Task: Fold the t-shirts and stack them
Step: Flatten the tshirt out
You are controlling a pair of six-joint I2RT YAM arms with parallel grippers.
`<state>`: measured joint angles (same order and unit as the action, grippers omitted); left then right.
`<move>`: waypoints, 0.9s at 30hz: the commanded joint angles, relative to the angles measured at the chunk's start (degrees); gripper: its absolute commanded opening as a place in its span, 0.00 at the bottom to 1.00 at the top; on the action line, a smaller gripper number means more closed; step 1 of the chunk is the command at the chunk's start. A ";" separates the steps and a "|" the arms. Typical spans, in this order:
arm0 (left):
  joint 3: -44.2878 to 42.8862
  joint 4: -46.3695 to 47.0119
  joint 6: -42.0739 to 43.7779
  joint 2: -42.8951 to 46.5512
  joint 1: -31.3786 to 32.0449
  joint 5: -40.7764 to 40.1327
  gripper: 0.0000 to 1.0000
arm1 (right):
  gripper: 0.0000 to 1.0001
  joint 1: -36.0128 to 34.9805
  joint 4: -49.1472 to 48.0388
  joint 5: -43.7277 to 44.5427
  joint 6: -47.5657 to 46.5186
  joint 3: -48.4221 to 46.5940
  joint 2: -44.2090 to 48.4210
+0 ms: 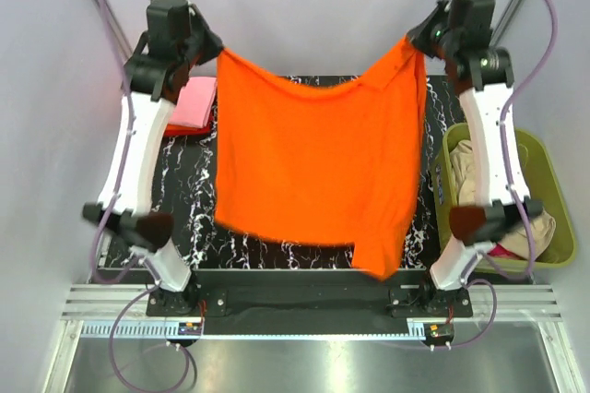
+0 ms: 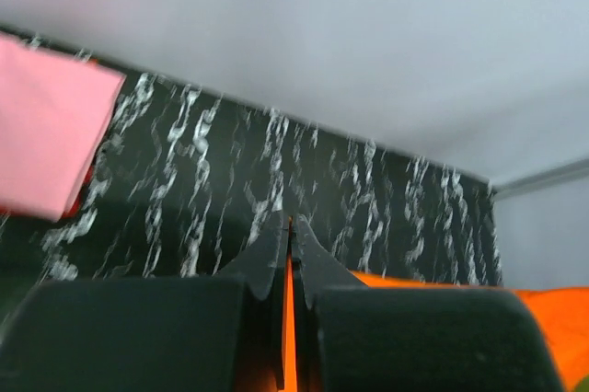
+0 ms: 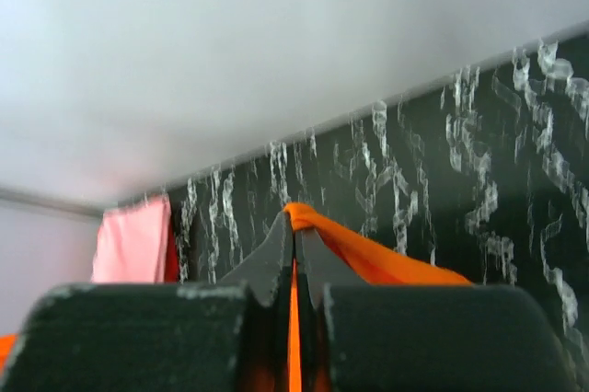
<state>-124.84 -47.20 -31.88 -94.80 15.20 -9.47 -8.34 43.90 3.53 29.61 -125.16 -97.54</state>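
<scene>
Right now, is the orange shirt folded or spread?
Spread: the orange t-shirt hangs flat between the left end effector and right end effector, each shut on a corner.

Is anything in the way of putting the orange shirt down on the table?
Nothing visible. The left gripper and right gripper hold the orange shirt above the table. The folded pink shirt lies off to its left. The hanging cloth hides the tabletop right beneath.

The top view looks down on the whole table (image 1: 189, 190); both wrist views look out across its marbled surface from well above.
</scene>
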 commanded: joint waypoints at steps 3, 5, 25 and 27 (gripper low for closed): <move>-20.53 8.61 -6.52 -6.70 -9.22 17.54 0.00 | 0.00 7.98 10.22 -7.47 -4.73 -40.47 -14.33; -17.22 10.89 -7.58 -5.14 -11.41 20.45 0.00 | 0.00 11.67 9.89 -10.37 -3.16 -40.53 -13.13; 80.60 17.50 -5.74 49.00 -13.00 20.65 0.00 | 0.00 13.17 -6.37 -29.80 2.21 66.75 37.67; 86.48 14.79 -6.26 51.90 -13.01 17.13 0.00 | 0.00 13.17 -6.02 -30.95 2.56 73.70 39.26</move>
<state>-43.59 -29.95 -38.22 -47.00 2.39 12.38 4.78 39.66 -22.94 31.51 -58.41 -61.67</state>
